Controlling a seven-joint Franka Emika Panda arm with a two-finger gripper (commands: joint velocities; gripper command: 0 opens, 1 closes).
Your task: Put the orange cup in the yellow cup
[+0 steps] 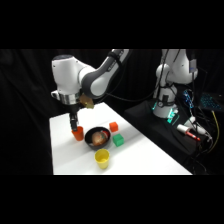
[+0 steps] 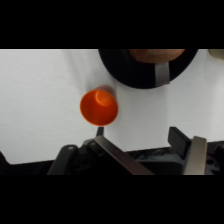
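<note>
White table, lots of bare room past the gripper. Fingers spread wide, orange cup just off one tip, black bowl beyond. Yellow cup seen whole only in side view.

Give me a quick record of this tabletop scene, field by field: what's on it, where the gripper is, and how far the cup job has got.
surface: white table
orange cup: standing on the table left of the black bowl, open end up
yellow cup: upright, alone near the front edge, nothing in it
black bowl: mid-table, something pinkish inside
blocks: orange-red cube and green cube right of the bowl
gripper: low over the orange cup, open, not closed on it
task state: orange cup not yet lifted
</note>
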